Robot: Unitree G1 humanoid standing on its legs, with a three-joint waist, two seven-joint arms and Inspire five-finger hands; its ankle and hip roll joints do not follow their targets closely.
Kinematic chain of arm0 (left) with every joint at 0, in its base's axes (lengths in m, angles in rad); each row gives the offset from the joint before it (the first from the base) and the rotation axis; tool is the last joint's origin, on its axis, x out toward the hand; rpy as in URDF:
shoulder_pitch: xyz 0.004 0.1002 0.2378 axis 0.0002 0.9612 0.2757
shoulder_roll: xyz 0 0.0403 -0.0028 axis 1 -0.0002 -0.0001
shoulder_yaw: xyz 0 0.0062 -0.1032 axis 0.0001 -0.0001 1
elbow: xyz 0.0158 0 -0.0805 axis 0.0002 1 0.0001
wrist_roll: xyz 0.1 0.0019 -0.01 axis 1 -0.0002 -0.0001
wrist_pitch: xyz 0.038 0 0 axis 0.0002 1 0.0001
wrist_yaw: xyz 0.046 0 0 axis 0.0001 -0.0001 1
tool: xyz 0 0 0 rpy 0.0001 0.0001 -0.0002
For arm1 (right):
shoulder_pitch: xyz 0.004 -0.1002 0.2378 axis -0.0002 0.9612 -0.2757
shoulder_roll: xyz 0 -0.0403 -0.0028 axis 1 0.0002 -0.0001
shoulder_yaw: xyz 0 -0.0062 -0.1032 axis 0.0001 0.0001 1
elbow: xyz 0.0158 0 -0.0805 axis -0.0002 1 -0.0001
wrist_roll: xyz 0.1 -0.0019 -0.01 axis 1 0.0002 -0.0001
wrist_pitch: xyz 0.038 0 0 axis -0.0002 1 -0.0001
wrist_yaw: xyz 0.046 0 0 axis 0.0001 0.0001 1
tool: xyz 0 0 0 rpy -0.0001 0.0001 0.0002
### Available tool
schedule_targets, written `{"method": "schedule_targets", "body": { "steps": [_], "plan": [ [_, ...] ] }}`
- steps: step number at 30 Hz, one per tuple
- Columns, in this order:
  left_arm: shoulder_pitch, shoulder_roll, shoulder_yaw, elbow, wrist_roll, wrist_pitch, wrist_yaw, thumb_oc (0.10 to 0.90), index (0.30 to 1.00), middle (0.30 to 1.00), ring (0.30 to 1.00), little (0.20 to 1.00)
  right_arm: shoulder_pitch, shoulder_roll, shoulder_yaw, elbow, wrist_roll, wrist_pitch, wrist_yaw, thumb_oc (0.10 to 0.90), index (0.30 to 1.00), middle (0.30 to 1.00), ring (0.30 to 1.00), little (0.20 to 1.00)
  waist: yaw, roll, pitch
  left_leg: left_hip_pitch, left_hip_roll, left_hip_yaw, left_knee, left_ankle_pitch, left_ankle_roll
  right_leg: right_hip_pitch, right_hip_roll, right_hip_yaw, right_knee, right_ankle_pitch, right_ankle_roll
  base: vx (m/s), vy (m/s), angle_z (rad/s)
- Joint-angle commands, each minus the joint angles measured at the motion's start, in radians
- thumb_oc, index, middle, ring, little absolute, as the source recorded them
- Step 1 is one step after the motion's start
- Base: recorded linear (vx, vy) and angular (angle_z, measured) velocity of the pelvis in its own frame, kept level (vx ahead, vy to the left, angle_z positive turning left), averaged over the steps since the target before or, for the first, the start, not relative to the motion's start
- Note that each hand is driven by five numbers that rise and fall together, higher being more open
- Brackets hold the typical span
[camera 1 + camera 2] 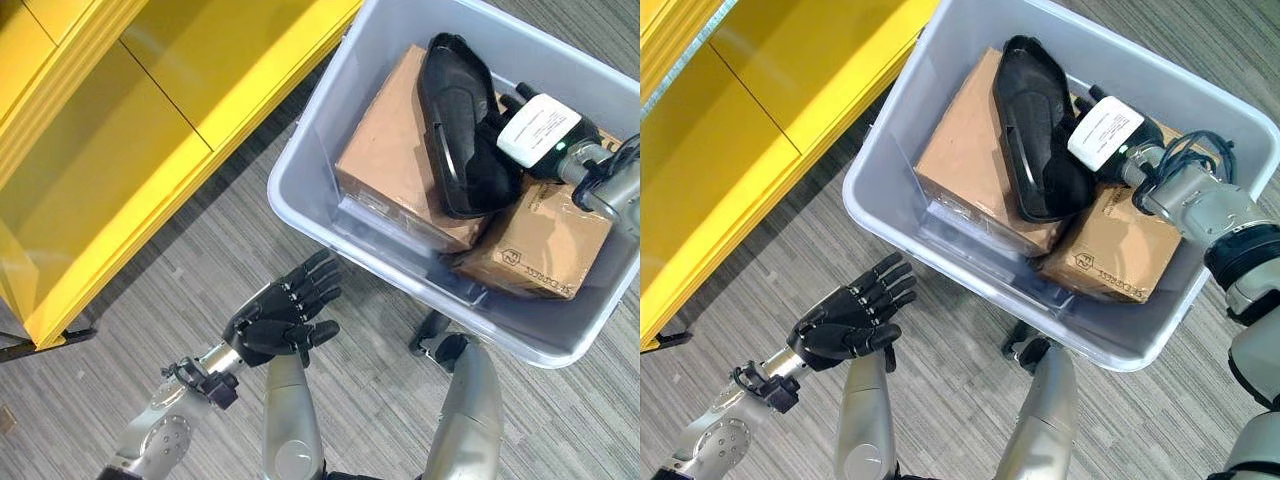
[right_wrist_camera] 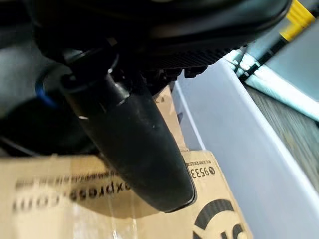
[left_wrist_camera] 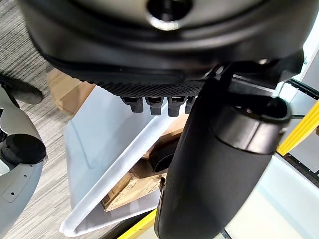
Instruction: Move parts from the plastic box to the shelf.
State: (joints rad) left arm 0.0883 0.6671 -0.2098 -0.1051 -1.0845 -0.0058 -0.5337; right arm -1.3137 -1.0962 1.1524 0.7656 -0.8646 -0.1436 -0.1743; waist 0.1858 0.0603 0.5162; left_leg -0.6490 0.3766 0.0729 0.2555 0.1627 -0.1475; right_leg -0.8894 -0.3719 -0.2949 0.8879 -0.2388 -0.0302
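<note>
A pale grey plastic box point(image 1: 320, 200) stands on the floor at the right. In it a long black moulded part point(image 1: 450, 110) lies across two cardboard boxes, a large one point(image 1: 390, 150) and a smaller one point(image 1: 545, 245). My right hand point(image 1: 540, 128), with a white cover on its back, is inside the box against the part's right edge. Its fingers look straight and its thumb point(image 2: 134, 144) lies out over the smaller cardboard box. The yellow shelf point(image 1: 120, 150) is at the left. My left hand point(image 1: 285, 315) hovers open and empty over the floor between shelf and box.
Grey striped carpet point(image 1: 150, 300) lies between the shelf and the plastic box. The box's near wall point(image 1: 940, 240) stands close in front of my left hand. A black foot of the shelf point(image 1: 40, 343) sticks out at the lower left.
</note>
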Motion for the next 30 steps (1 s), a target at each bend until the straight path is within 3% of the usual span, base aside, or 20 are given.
{"method": "schedule_targets", "body": {
  "steps": [1, 7, 16, 30],
  "plan": [
    [-0.046, 0.014, -0.008, -0.103, -0.009, -0.042, -0.056, 0.900, 1.000, 1.000, 1.000, 1.000, 0.016, 0.124, -0.048, 0.065, 0.183, -0.031, -0.004, 0.900, 1.000, 1.000, 1.000, 1.000, 0.022, 0.026, 0.004, -0.068, 0.033, -0.006, 0.148, -0.081, -0.003, 0.043, 0.009, -0.014, -0.047, 0.030, 0.085, 0.01, 0.046, 0.01],
    [-0.049, -0.005, 0.002, -0.121, -0.001, -0.011, -0.058, 0.900, 1.000, 1.000, 1.000, 1.000, 0.042, 0.185, -0.091, 0.027, 0.060, -0.113, 0.000, 0.900, 1.000, 1.000, 1.000, 1.000, 0.029, 0.036, 0.004, -0.051, 0.023, -0.001, 0.146, -0.090, 0.002, 0.060, 0.005, -0.011, -0.057, 0.029, 0.087, 0.01, 0.036, 0.01],
    [-0.027, -0.009, 0.015, -0.139, 0.005, 0.003, -0.073, 0.900, 1.000, 1.000, 1.000, 1.000, 0.071, 0.218, -0.039, -0.088, -0.032, -0.162, 0.027, 0.900, 1.000, 1.000, 1.000, 1.000, 0.044, 0.036, 0.004, -0.019, 0.020, 0.006, 0.131, -0.094, 0.003, 0.096, -0.003, -0.019, -0.068, 0.029, 0.097, 0.00, 0.004, 0.00],
    [-0.017, -0.010, 0.020, -0.154, 0.020, 0.016, -0.074, 0.900, 1.000, 1.000, 1.000, 1.000, 0.127, 0.272, -0.058, -0.169, -0.019, -0.145, 0.040, 0.900, 1.000, 1.000, 1.000, 1.000, 0.052, 0.020, 0.004, 0.009, 0.029, 0.010, 0.131, -0.104, 0.005, 0.140, -0.001, -0.029, -0.079, 0.030, 0.107, 0.00, 0.000, 0.00]
  ]
}}
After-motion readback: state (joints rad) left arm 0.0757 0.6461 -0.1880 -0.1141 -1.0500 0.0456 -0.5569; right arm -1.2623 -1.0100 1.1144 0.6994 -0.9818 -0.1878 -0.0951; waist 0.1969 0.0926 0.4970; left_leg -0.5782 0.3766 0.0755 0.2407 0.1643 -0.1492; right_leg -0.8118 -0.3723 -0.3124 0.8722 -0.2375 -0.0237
